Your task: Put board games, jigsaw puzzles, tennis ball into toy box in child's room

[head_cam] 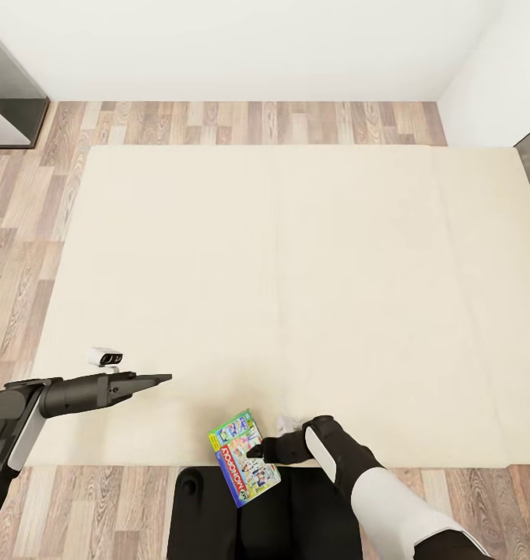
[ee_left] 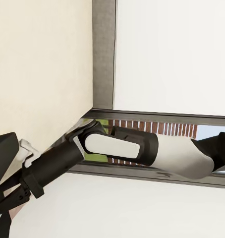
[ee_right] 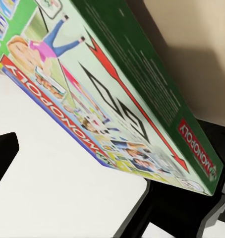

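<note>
Right gripper open at the Monopoly board game at the near edge of the bed; left gripper idle over the mattress.

The Monopoly board game (head_cam: 244, 459) sits tilted at the bed's (head_cam: 296, 257) near edge, overhanging the robot's dark base (head_cam: 241, 521). The right gripper (head_cam: 257, 449) has its fingers open at the box's edge; in the right wrist view the box (ee_right: 107, 99) lies right against the camera. The left gripper (head_cam: 162, 379) hovers above the mattress, well apart from the box, fingers spread open with nothing between them. Wood-plank floor (head_cam: 31, 202) surrounds the bed; a dark-grey cabinet (head_cam: 8, 109) stands at the far left against the white wall (head_cam: 241, 47). The mattress between the arms lies bare but for the box.
</note>
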{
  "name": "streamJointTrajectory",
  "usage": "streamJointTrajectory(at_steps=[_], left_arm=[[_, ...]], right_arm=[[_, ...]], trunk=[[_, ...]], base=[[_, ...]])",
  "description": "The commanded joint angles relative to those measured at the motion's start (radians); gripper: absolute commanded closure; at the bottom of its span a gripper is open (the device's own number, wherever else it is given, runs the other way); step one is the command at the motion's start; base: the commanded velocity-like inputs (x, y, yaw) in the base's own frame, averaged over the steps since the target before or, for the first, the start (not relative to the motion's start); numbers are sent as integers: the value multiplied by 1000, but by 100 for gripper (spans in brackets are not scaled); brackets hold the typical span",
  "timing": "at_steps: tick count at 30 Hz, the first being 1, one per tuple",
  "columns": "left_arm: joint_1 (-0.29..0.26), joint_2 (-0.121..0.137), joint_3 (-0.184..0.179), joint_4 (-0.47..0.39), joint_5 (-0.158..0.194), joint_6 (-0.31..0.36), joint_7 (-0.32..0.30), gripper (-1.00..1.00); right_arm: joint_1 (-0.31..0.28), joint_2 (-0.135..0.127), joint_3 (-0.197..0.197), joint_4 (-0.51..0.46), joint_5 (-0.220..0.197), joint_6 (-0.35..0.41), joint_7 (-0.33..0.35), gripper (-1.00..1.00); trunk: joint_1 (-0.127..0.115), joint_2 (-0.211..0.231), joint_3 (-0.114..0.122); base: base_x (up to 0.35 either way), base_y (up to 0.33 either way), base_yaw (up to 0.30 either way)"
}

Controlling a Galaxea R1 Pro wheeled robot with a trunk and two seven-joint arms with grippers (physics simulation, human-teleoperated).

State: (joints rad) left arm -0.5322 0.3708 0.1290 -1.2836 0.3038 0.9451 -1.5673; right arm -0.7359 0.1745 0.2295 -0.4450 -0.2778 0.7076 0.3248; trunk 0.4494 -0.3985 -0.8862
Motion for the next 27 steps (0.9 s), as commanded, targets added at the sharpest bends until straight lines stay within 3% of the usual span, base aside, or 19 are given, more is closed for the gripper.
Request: streamJointTrajectory(at_steps=[1,27], left_arm=[[0,0,0,0,0,11,-4,-100],[0,0,0,0,0,11,-4,-100]], right_arm=[[0,0,1,0,-1,5,-1,-100],[0,0,11,1,6,-31,-3,-100]], trunk=[[1,-2,-1],[1,-2,-1]], base=[[0,0,0],[0,0,0]])
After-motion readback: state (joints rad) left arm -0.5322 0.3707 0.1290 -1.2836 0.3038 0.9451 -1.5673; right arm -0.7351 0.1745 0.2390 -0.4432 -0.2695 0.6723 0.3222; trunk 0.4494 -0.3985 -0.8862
